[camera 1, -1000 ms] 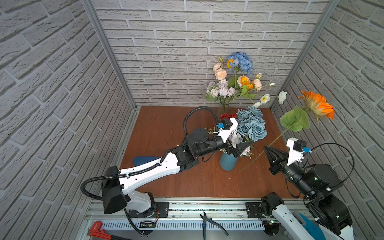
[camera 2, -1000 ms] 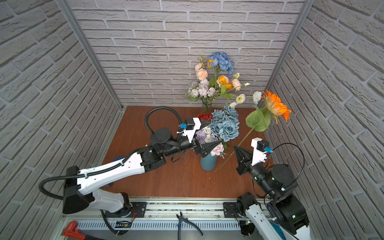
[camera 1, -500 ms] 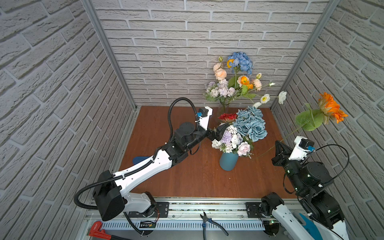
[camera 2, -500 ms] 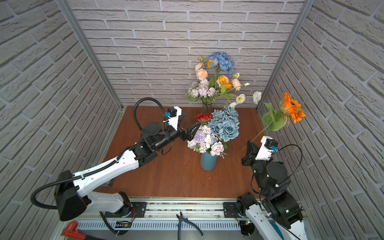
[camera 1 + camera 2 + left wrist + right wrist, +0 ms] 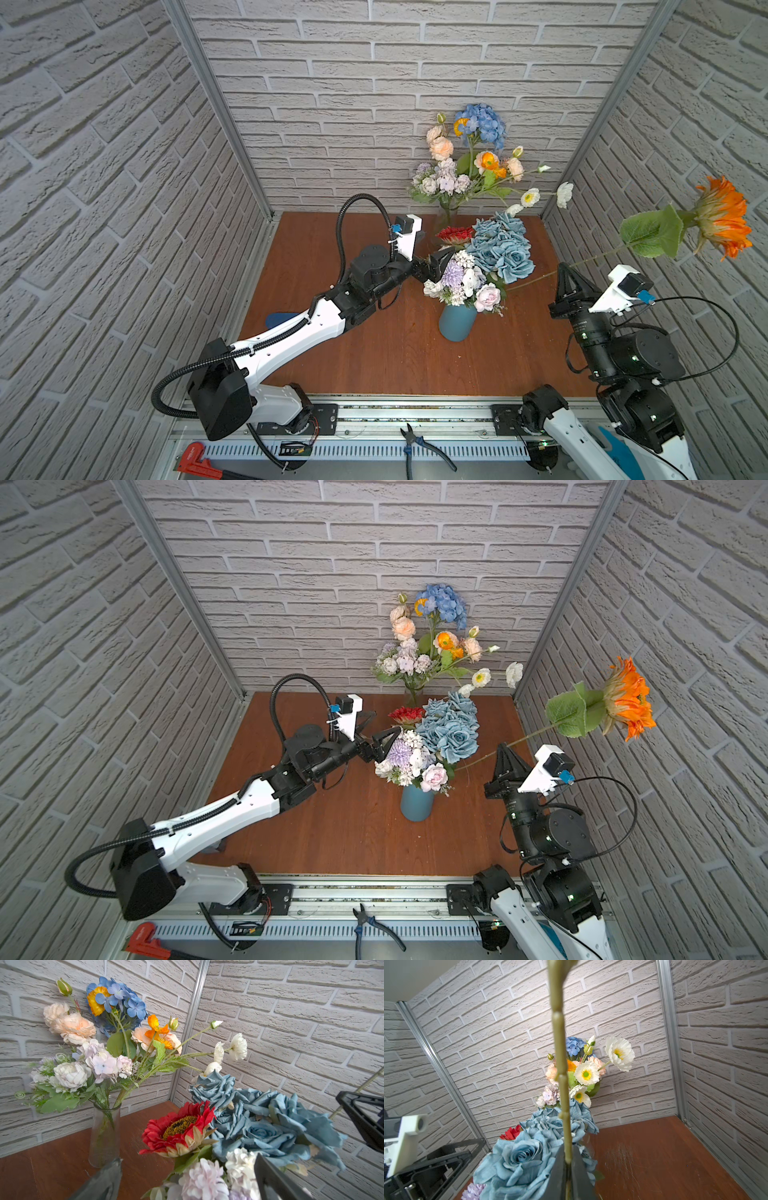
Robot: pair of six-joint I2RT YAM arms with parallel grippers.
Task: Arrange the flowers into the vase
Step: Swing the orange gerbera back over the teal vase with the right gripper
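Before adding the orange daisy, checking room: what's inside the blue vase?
Blue roses, a red daisy, a lilac bunch, a pink rose; blooms hide the mouth of the blue vase.

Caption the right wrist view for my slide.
Right hand shut on a green flower stem; blue roses, white poppies behind.

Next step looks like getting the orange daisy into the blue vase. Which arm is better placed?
Right. The right pincer is shut on the stem of the orange daisy, near the blue vase. The left pincer stands open and empty beside the bouquet.
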